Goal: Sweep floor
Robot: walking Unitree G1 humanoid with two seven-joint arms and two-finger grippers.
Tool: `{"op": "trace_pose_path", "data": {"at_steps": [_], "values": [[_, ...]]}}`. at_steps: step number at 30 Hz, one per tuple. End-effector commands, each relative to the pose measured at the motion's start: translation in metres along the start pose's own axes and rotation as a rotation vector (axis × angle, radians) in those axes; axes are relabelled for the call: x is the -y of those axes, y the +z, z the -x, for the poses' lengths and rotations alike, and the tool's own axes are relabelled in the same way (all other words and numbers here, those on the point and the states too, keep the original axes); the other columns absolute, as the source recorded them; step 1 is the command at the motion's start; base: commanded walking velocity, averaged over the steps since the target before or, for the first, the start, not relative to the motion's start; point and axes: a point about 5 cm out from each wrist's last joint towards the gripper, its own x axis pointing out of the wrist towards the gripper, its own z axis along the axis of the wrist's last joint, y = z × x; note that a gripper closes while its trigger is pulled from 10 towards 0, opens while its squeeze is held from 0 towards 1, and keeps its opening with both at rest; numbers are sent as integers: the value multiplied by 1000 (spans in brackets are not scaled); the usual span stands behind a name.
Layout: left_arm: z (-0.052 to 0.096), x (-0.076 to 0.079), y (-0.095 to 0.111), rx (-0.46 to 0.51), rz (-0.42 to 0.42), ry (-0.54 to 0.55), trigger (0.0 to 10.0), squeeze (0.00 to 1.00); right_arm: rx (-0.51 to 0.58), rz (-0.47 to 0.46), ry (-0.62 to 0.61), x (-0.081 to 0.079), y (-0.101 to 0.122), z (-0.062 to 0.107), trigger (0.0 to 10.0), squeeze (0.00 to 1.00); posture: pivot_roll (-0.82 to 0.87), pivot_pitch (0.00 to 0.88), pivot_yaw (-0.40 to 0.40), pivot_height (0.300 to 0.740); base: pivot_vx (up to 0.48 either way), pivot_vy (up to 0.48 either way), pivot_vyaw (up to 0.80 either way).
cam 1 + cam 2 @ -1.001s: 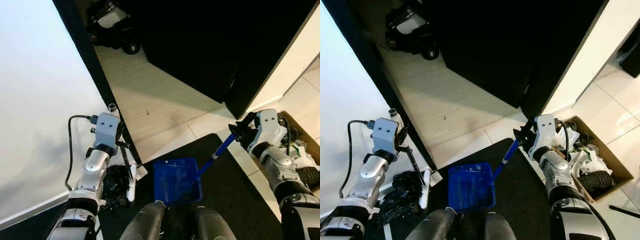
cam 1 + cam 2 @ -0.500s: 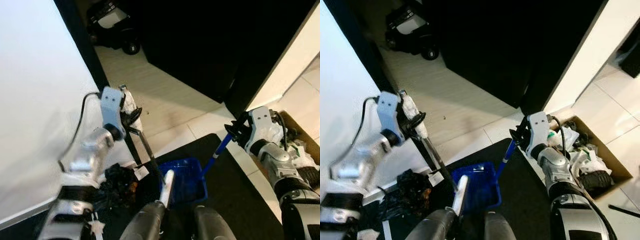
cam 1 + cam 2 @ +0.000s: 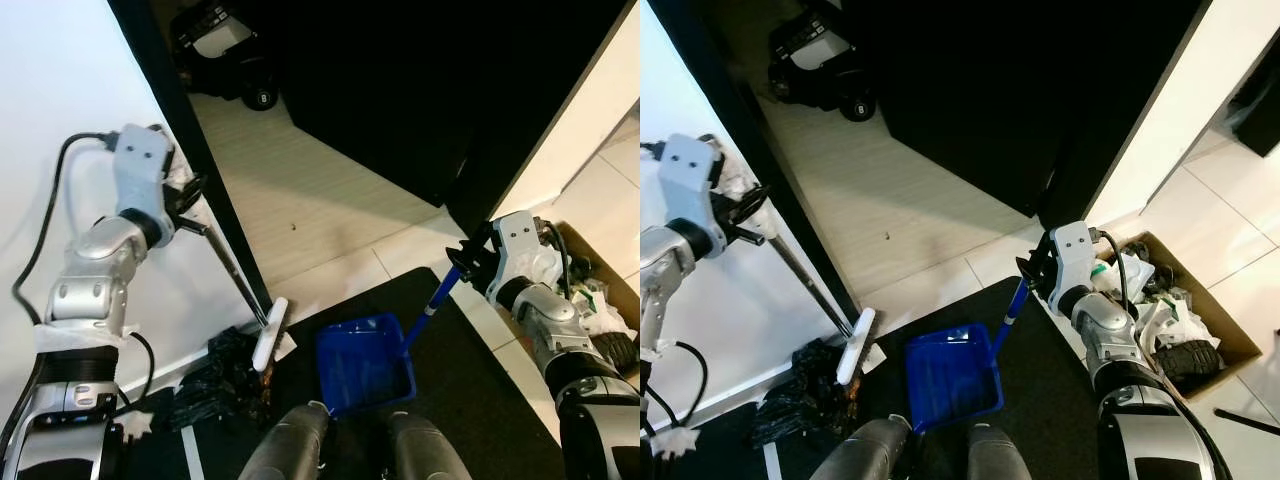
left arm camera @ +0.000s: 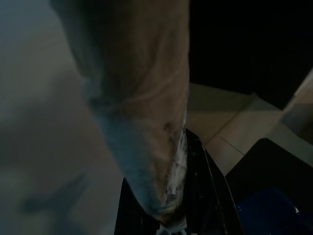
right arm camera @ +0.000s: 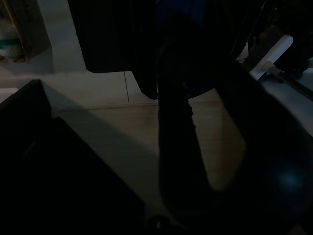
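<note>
Broom [image 3: 232, 275] in our left gripper [image 3: 183, 205], its dark handle clamped between closed fingers and running down toward five o'clock to one white head [image 3: 269, 333] resting at the edge of the black mat [image 3: 470, 400]. Our right gripper [image 3: 464, 262] is closed on the blue handle [image 3: 430, 306] of one blue dustpan [image 3: 363, 363], which slopes toward seven o'clock, pan flat on the mat just right of the broom head.

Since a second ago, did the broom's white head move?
Yes. The broom head swung over the blue dustpan, then back out; it now sits just left of it, by the black debris, slightly farther away than before.
</note>
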Motion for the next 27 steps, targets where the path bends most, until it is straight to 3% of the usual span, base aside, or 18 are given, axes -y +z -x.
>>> {"op": "trace_pose_path", "data": {"at_steps": [1, 4, 5, 7, 10, 12, 16, 18, 23, 24, 25, 27], "values": [[9, -13, 0, -29, -78, 74, 10000, 0, -3, -40, 0, -4, -4, -1, 10000, 0, 60, 52, 15, 740, 0, 0, 0], [23, -31, -4, -68, -159, 149, 10000, 0, -10, -55, 9, -6, -6, -2, 10000, 0, 62, 54, 11, 740, 0, 0, 0], [23, -31, -4, -68, -159, 149, 10000, 0, -10, -55, 9, -6, -6, -2, 10000, 0, 62, 54, 11, 740, 0, 0, 0], [34, -52, 6, -58, -164, 227, 10000, 0, -14, -64, 12, -6, -7, -1, 10000, 0, 74, 54, -3, 740, 0, 0, 0], [44, -64, 21, -32, -116, 211, 10000, 0, -25, -65, 16, -5, -9, 1, 10000, 0, 81, 54, -9, 740, 0, 0, 0], [61, -63, 38, -87, -145, -62, 10000, 0, -38, -62, 21, -4, -10, 1, 10000, 0, 86, 58, -13, 740, 0, 0, 0], [69, -67, 38, -165, -178, -124, 10000, 0, -43, -61, 26, -4, -10, 1, 10000, 0, 89, 60, -13, 740, 0, 0, 0], [79, -70, 35, -241, -178, -198, 10000, 0, -49, -62, 30, -5, -10, 0, 10000, 0, 93, 61, -11, 740, 0, 0, 0], [82, -76, 27, -291, -182, -175, 10000, 0, -52, -64, 34, -6, -10, -1, 10000, 0, 92, 62, -9, 740, 0, 0, 0], [85, -79, 12, -371, -233, -164, 10000, 0, -55, -65, 37, -7, -11, -1, 10000, 0, 86, 63, -5, 740, 0, 0, 0], [85, -79, 12, -371, -233, -164, 10000, 0, -55, -65, 37, -7, -11, -1, 10000, 0, 86, 63, -5, 740, 0, 0, 0], [86, -86, -10, -446, -261, -110, 10000, 0, -54, -73, 45, -9, -13, -1, 10000, 0, 86, 58, -2, 740, 0, 0, 0]]}}
